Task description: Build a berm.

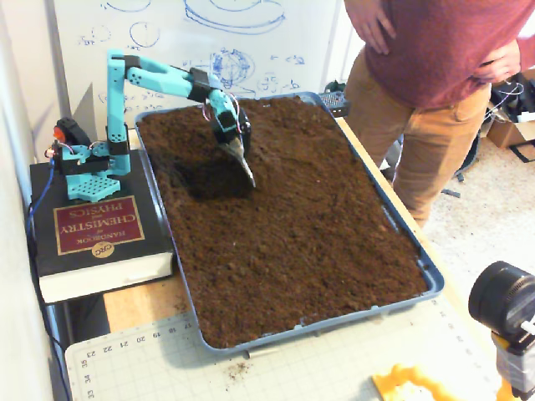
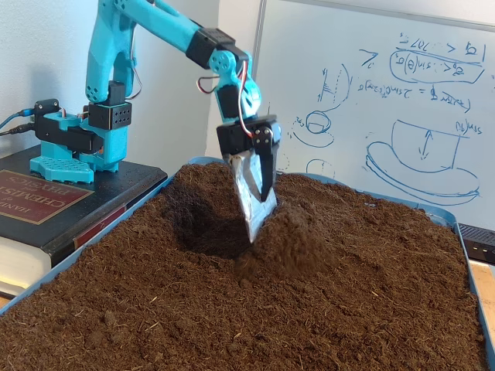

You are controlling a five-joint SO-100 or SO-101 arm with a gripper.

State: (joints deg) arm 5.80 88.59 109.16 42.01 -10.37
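Loose dark-brown soil (image 1: 309, 225) fills a blue tray (image 1: 430, 276). In both fixed views a dug pit (image 1: 205, 180) (image 2: 205, 232) lies near the arm's end of the tray. Beside the pit rises a small rounded mound, the berm (image 2: 294, 239), higher than the soil around it. My turquoise arm reaches over the pit. Its gripper (image 1: 247, 174) (image 2: 254, 230) points down with its fingers pressed together into a wedge. The tip touches the pit-side flank of the berm. Nothing is held between the fingers.
The arm's base (image 1: 84, 167) stands on a thick black book (image 1: 96, 238) left of the tray. A person (image 1: 435, 75) stands at the tray's far right side. A whiteboard (image 2: 387, 100) is behind. A cutting mat (image 1: 276, 372) and a camera (image 1: 506, 305) sit in front.
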